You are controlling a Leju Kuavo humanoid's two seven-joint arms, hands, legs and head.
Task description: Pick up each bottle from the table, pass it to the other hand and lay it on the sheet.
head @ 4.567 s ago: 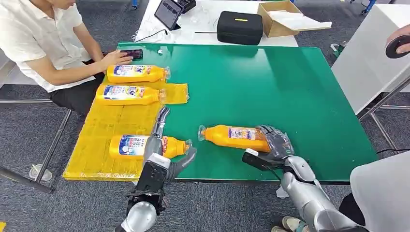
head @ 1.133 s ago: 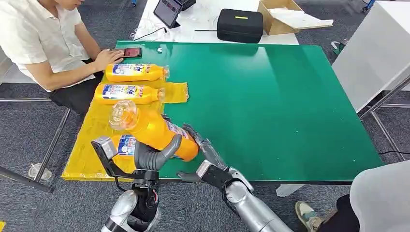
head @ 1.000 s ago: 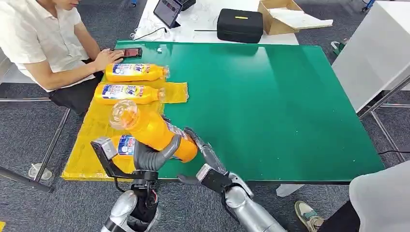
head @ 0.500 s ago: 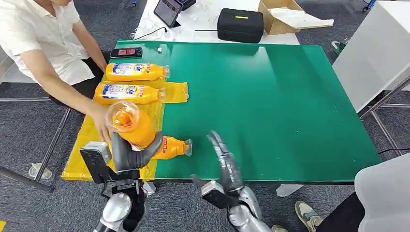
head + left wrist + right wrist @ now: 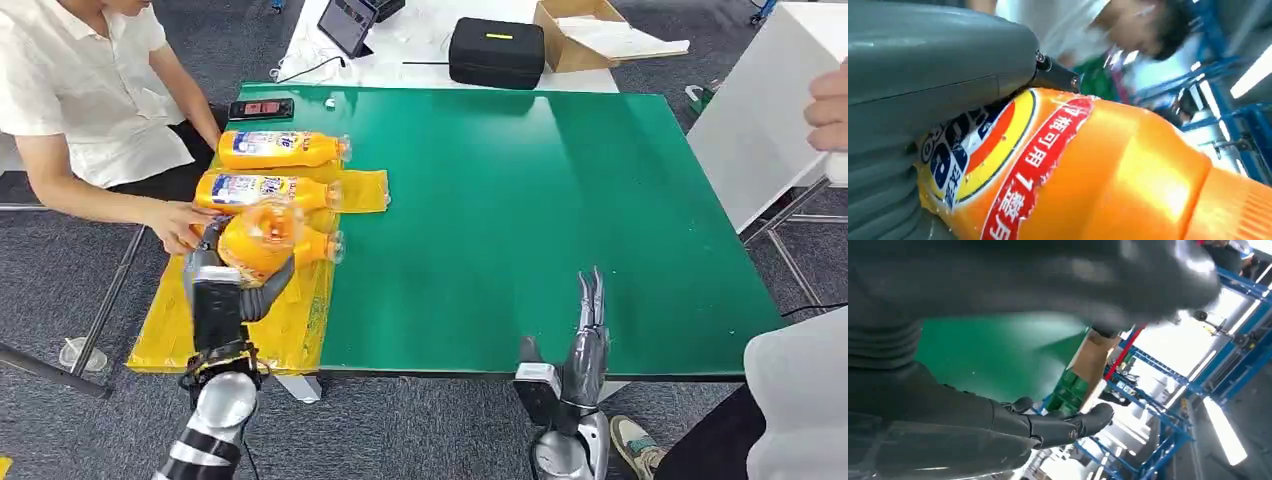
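Now the left hand (image 5: 235, 290) grips an orange bottle (image 5: 262, 240) at centre left of the head view, above the yellow sheet (image 5: 290, 330), its cap toward the camera. At lower right, the right hand (image 5: 585, 345) holds nothing, fingers straight and spread over the green table (image 5: 520, 200) edge. Three bottles (image 5: 265, 190) lie on the sheet.

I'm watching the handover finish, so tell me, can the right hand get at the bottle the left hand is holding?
Probably not without moving: the right hand is open at the table's near edge, well apart from the bottle gripped by the left hand over the yellow sheet.
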